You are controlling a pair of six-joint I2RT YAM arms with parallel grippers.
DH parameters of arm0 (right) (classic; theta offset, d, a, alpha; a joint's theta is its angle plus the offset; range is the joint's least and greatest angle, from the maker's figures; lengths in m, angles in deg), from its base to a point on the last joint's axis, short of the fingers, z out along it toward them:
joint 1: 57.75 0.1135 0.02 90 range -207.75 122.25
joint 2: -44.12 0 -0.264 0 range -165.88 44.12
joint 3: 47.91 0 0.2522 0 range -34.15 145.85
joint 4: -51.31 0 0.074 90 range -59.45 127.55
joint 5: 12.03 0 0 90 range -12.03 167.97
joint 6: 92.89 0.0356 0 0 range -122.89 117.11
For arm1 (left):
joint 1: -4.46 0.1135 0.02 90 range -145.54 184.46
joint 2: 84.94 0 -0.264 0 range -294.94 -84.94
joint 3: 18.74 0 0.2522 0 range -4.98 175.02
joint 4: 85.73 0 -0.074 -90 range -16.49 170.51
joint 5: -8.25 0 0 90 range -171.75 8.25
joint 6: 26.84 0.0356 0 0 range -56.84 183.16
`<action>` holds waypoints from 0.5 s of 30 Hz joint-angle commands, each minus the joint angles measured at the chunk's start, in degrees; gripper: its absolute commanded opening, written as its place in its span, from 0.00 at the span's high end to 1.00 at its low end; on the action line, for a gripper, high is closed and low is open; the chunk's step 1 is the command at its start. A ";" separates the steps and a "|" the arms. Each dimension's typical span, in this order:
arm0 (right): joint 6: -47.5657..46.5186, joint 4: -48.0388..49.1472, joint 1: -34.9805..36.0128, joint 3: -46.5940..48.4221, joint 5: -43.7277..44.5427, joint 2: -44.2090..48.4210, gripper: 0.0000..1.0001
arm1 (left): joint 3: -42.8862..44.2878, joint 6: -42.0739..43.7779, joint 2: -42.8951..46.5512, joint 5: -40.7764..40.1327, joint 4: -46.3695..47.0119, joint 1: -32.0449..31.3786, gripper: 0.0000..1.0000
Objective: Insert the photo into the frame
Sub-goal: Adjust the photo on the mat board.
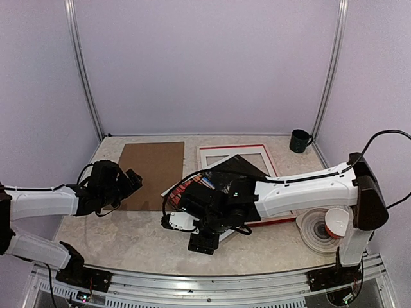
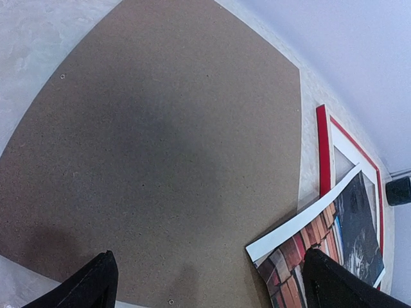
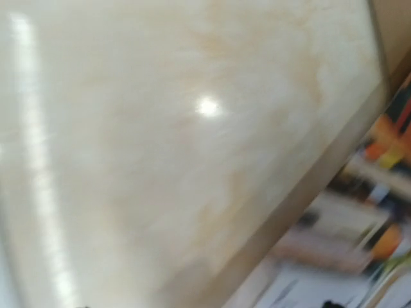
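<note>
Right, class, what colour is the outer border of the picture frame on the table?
Red. The frame shows its red border most clearly in the left wrist view.

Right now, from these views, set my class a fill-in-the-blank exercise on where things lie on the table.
1. In the top view, the backing board lies to the ___ of the frame.
2. The photo overlaps the frame's ___-coloured edge.
3. The mug stands at the table's far ___ corner.
4. The left gripper hangs over the board with its fingers ___.

Missing words: left; red; right; open.
</note>
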 commanded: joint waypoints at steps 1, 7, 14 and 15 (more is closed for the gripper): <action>13.20 6.84 -0.11 -7.20 -12.84 14.11 0.18 | 3.87 2.56 -2.48 0.47 1.62 -1.27 0.01; 31.84 9.97 -8.71 -14.88 -13.54 26.34 0.07 | 15.18 8.13 -13.23 3.20 -1.85 -4.12 0.01; 50.18 21.80 -19.41 -30.76 -19.44 35.97 0.08 | 16.83 19.31 -14.75 -8.98 -2.49 -19.56 0.01; 50.69 22.80 -20.22 -31.91 -20.15 36.26 0.08 | 16.14 21.53 -14.18 -11.86 -1.97 -22.21 0.01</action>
